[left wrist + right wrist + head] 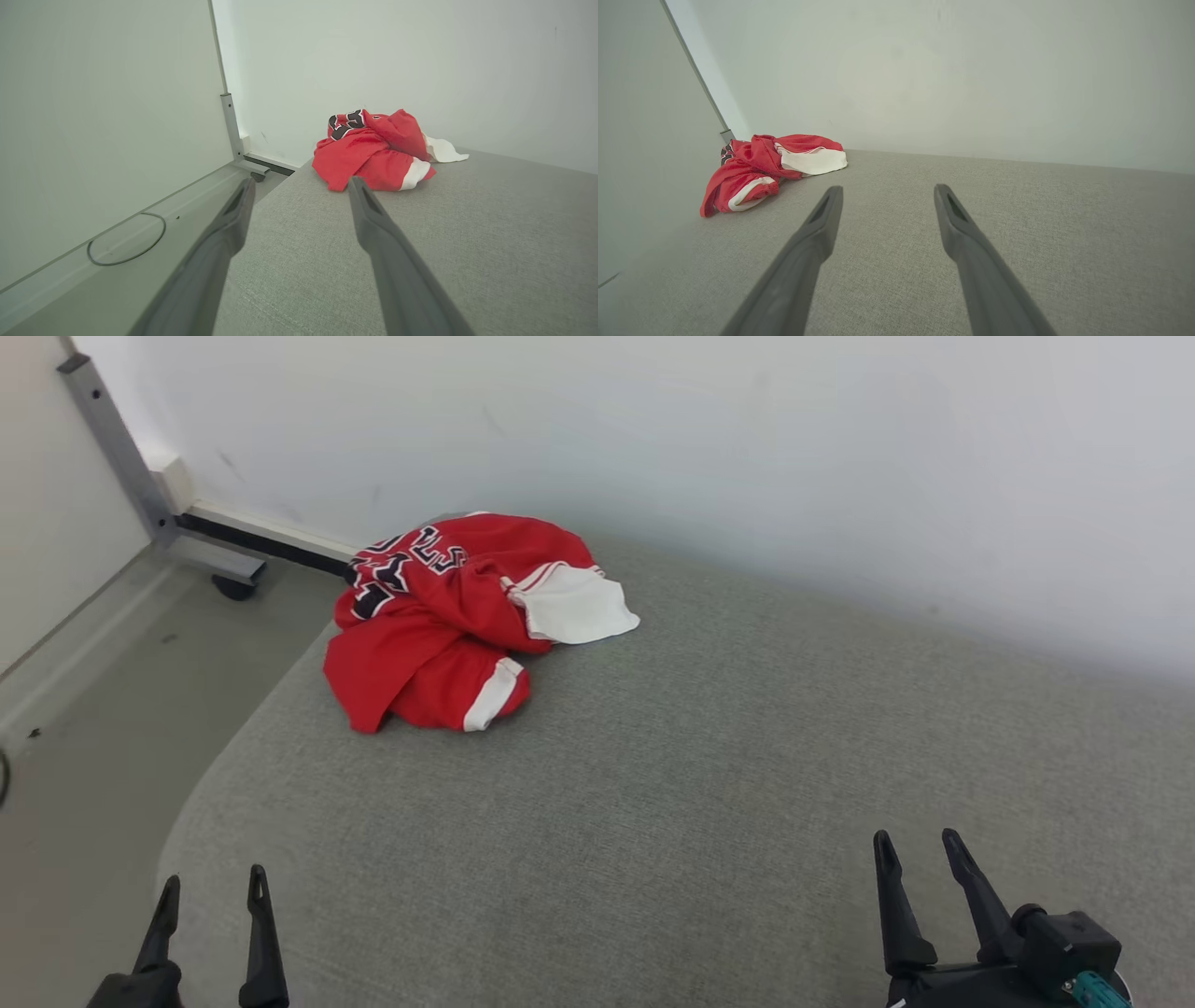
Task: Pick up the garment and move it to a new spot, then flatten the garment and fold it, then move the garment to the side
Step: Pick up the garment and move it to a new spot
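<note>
**Inspector:** Where is the garment lying?

**Assistant:** The red garment (420,635), with white trim and dark lettering, is lying crumpled at the far left corner of the grey fabric-covered surface (700,784), near the white wall (747,448).

**Inspector:** How are the pincers standing?

**Assistant:** The left pincer (213,875) is hovering at the near left edge, fingers spread and gripping nothing. The right pincer (914,834) is hovering at the near right, likewise gaping and empty. Both are sitting well apart from the garment.

**Inspector:** Anything beside the surface?

**Assistant:** A grey metal frame leg (112,439) is standing on the floor (103,709) to the left.
</note>
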### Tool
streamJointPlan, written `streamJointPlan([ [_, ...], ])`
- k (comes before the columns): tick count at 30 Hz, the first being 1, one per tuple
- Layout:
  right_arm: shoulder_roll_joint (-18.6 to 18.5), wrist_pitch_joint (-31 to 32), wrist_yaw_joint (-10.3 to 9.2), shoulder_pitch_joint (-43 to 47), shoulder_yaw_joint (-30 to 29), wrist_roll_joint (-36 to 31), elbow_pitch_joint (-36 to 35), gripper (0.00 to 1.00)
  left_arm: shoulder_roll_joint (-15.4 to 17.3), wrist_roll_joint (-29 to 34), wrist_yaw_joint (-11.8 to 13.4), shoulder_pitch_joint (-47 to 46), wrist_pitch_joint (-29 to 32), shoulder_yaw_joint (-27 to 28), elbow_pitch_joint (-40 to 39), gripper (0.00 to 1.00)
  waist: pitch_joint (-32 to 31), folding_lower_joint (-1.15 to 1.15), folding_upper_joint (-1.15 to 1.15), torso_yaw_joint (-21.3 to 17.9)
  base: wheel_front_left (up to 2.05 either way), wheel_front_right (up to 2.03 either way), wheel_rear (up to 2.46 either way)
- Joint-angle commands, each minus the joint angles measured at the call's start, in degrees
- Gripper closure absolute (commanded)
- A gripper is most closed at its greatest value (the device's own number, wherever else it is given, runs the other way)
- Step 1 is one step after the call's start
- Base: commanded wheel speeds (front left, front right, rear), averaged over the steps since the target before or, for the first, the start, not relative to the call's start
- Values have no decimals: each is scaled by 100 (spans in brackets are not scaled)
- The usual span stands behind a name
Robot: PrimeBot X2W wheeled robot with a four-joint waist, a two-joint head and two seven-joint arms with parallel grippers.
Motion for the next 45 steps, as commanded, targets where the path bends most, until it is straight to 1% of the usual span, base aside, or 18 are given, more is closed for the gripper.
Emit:
streamJointPlan([
  [1,-11,-7,-12,37,7,20,3,0,17,-4,34,84,22,0,-30,0,-45,0,0,284,0,0,0],
  [6,-12,16,-12,26,45,40,16,0,47,-45,78,146,51,35,-103,0,-57,0,0,459,0,0,0],
  [10,-12,37,-12,-28,78,19,9,0,56,-83,134,190,44,69,-162,0,-22,0,0,481,0,0,0],
  [13,-11,43,-12,-51,89,1,7,0,82,-100,146,172,38,93,-158,0,-5,0,0,479,0,0,0],
  [17,-14,84,-12,-82,102,-29,0,0,123,-163,235,47,8,209,-142,0,66,0,0,315,0,0,0],
  [24,-14,198,-12,-240,-57,-263,-168,0,379,-278,189,-601,-23,418,-159,0,426,0,0,-232,0,0,0],
  [28,-15,292,-12,-386,-148,-421,-319,0,584,-423,95,-1247,35,526,-57,0,767,0,0,-606,0,0,0],
  [31,-12,333,-12,-517,-228,-508,-465,0,728,-578,-23,-1820,74,594,72,0,1077,0,0,-887,0,0,0],
  [33,-15,365,-12,-614,-255,-560,-563,0,796,-817,-106,-2213,69,738,137,0,1313,0,0,-1095,0,0,0],
  [35,-12,386,-12,-712,-286,-618,-661,0,971,-906,-171,-2599,50,848,245,0,1549,0,0,-1271,0,0,0],
  [36,-12,396,-12,-773,-290,-638,-720,0,1028,-990,-215,-2782,48,912,302,0,1684,0,0,-1372,0,0,0],
  [37,-12,396,-12,-773,-290,-638,-720,0,1028,-990,-215,-2782,48,912,302,0,1684,0,0,-1372,0,0,0],
  [42,-11,351,-12,-1013,-350,-636,-852,0,1475,-1126,-302,-3528,252,1077,599,0,2218,0,0,-1816,0,0,0],
  [45,-11,293,-12,-1120,-369,-592,-845,0,1685,-1188,-337,-3878,387,1129,846,0,2427,0,0,-2020,0,0,0],
])
